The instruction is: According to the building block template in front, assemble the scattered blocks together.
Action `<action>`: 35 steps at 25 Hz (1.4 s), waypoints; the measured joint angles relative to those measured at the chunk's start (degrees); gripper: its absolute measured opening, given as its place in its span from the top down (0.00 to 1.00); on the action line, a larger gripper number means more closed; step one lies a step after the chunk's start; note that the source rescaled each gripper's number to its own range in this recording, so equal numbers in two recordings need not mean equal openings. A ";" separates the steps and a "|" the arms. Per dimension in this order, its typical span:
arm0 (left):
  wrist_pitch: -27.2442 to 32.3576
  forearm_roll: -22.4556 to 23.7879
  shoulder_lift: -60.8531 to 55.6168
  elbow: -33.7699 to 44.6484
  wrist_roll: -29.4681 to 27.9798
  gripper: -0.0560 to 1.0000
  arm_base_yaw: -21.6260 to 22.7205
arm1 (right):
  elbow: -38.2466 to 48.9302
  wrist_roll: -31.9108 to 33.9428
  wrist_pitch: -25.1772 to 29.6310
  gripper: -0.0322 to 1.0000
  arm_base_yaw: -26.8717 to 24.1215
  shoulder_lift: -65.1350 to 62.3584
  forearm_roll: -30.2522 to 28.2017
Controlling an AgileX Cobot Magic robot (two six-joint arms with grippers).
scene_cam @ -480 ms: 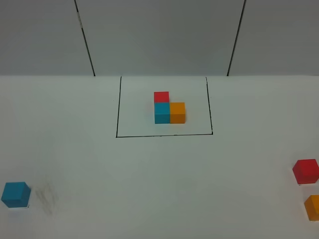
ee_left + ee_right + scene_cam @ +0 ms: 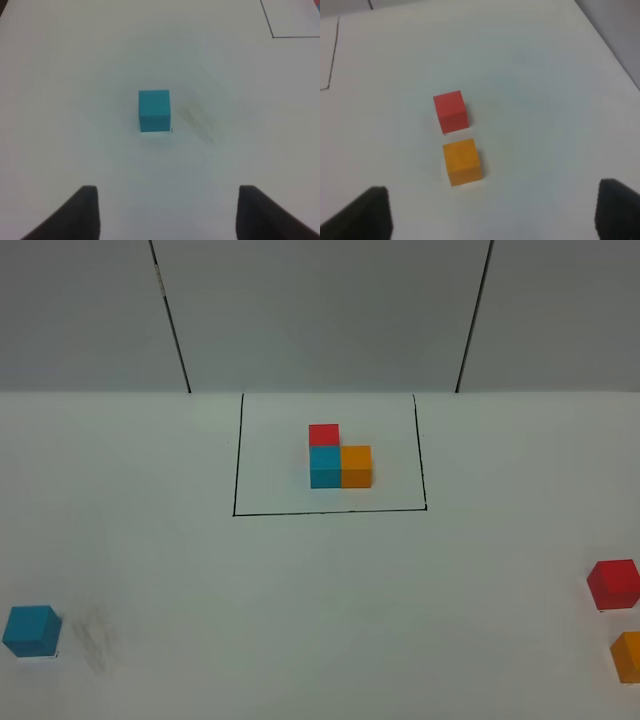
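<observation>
Cyan-blue cube (image 2: 30,630) is sitting alone at the lower left of the high view. It is well apart from the red cube (image 2: 613,584) and the orange cube (image 2: 628,655), which are lying near each other at the right edge, the orange one partly cut by the frame. The building block template (image 2: 338,458) is standing in the upper middle of the white table (image 2: 300,590), inside its black drawn rectangle (image 2: 330,511). In it, red is sitting behind cyan-blue, and orange is touching cyan-blue's right side. No loose cube is touching another, so the assembly is looking not yet begun, and the step in hand is probably a first pick.

Doing that pick well is likely meaning three things:
- lining the fingers up square to two flat faces of a cube, not across its corners
- descending with the cube centred between them
- closing gently so that the small block is not skidding on the smooth top

On the right side, the orange cube is lying close beside the red one, so a finger could be nudging the neighbour.

Neither arm is showing in the high view. The left gripper (image 2: 167,215) is hanging above the table with its jaws standing apart and nothing between them. The cyan-blue cube is lying ahead of the fingertips, roughly centred. The right gripper (image 2: 495,210) is holding its jaws spread very wide and empty. The orange cube is lying nearer to it than the red, and both are sitting somewhat closer to one finger than to the other.
</observation>
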 joint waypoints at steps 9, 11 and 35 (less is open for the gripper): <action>0.00 0.26 0.00 0.00 0.00 0.57 0.00 | 0.00 0.00 0.00 0.22 0.00 0.00 0.00; 0.00 0.64 0.00 0.00 0.00 0.57 0.00 | 0.00 0.00 0.00 0.22 0.00 0.00 0.00; -9.23 2.40 65.65 -19.56 -7.51 0.72 0.00 | 0.00 0.00 0.00 0.22 0.00 0.00 0.00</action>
